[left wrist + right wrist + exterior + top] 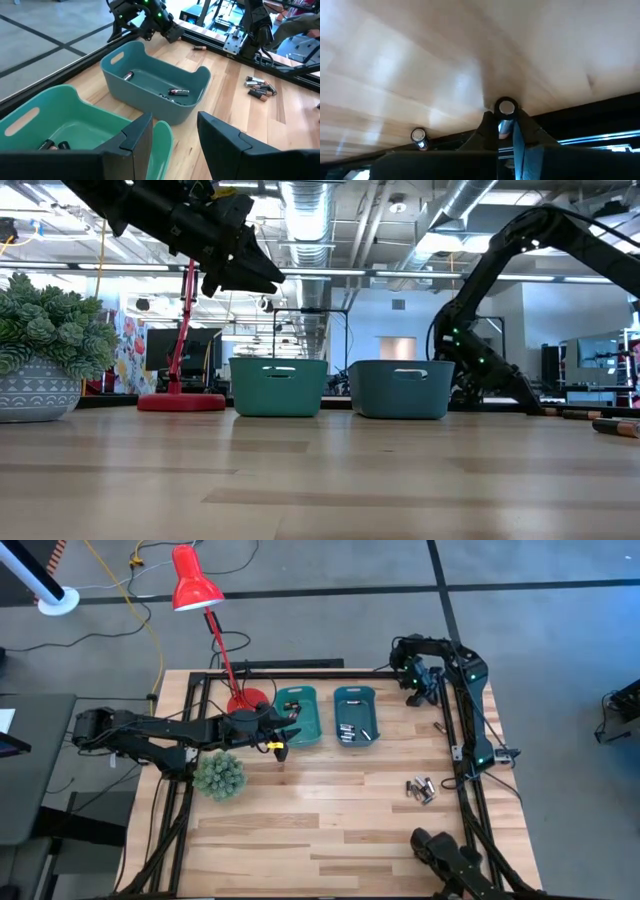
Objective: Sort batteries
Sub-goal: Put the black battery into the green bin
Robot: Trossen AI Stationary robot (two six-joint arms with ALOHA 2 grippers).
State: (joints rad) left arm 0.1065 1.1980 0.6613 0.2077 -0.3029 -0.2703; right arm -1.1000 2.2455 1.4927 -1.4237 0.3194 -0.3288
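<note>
The pale wooden plank table [330, 830] carried everything, with the two dark arms reaching in from either side. The left arm stretched across from nine o'clock, and its left gripper [285, 737] hovered above the near rim of the lighter teal plastic bin [297, 715], fingers [135, 137] spread apart and holding nothing. Just beside that bin, toward three o'clock, stood the darker teal plastic bin [354, 714], and both already held a few small cylindrical batteries [178, 92]. Toward the table's one o'clock corner, the right gripper [421, 686] was down at the table surface beside the black frame rail [452, 730]; its wrist view showed the dark fingers pressed together on one silver-capped battery [505, 108], with a second loose battery [418, 135] lying just beside it against the rail. A small cluster of unsorted dark and silver batteries [421, 789] lay near the right edge at about four o'clock, well apart from both bins, and one more single cell [438, 726] lay near the rail. The step in hand looked like a pick by the right arm. The next move would probably call for a clean lift off the wood without nudging the neighbouring cell, then a carry toward nine o'clock to whichever bin suits that battery's type, which the pictures did not settle.
</note>
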